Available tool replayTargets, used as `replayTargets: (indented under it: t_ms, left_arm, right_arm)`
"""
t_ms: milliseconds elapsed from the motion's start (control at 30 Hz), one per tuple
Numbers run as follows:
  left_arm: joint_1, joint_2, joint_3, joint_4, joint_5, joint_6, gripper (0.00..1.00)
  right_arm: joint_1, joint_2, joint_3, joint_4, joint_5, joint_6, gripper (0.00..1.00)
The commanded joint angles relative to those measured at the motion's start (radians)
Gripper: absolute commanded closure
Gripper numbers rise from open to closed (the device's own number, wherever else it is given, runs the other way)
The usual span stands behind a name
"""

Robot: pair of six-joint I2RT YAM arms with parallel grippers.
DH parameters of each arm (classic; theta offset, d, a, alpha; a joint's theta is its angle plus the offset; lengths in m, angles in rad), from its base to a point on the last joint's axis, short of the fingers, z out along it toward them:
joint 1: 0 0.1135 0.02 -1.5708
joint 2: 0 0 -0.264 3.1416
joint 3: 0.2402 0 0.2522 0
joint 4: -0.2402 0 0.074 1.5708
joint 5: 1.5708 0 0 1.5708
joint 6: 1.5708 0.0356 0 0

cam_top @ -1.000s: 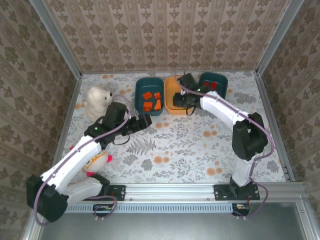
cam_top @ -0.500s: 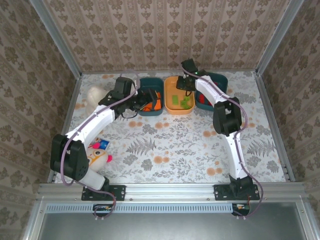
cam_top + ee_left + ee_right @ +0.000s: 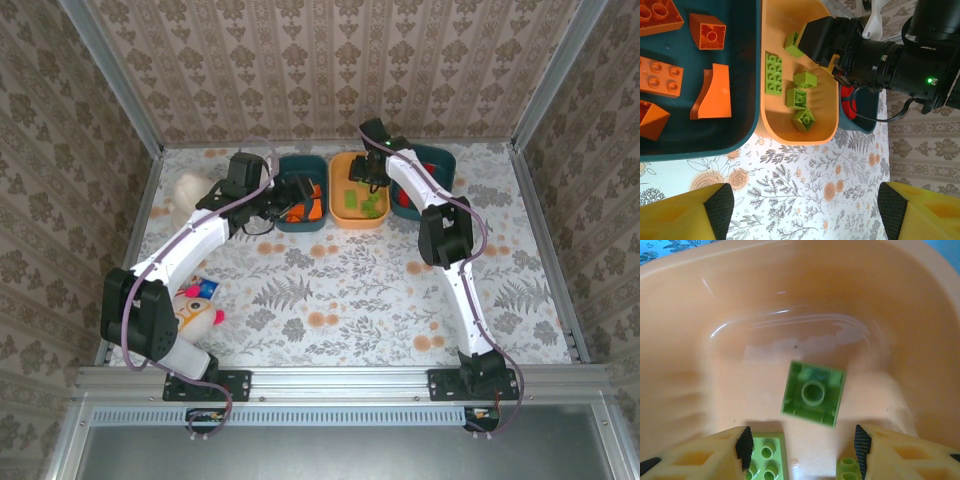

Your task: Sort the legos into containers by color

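Three shallow plastic bins line the far edge of the flower-patterned bench [image 3: 350, 290], one per colour. A dark teal bin [image 3: 300, 226] on the left holds the orange bricks [image 3: 712, 92]. An orange bin [image 3: 360, 225] in the middle holds the light green bricks [image 3: 800, 97]. Another dark teal bin [image 3: 445, 165] on the right has something red [image 3: 848, 107] inside.

My left hand [image 3: 805, 205] hovers above the bins' near rims, fingers wide apart and empty. My right hand [image 3: 801, 445] sits low inside the orange bin, fingers apart. A square green brick [image 3: 813, 393] lies just ahead, free of both pads, where its colour belongs. Every brick I find sits in a bin, so I judge the sort nearly done.
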Motion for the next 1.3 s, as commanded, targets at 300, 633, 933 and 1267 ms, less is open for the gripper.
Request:
replayTargets:
  t_ms: [300,633,933,1267]
  left_arm:
    - [0.012,-0.16,-0.005,-0.193,-0.021,0.132,0.21]
    - [0.017,-0.514,-0.235,-0.454,-0.305,0.19,0.0]
    - [0.023,-0.641,-0.346,-0.569,-0.974,0.273,0.0]
    - [0.115,-0.495,-0.602,0.026,-1.026,0.844,0.0]
  right_arm:
    - [0.114,-0.624,-0.59,0.461,0.168,-0.07,0.28]
    - [0.169,-1.173,-1.245,0.382,0.085,-0.007,0.0]
    - [0.053,-1.582,-1.806,0.67,0.537,-0.074,0.0]
    - [-0.089,-1.338,-1.837,0.914,0.539,-0.314,0.0]
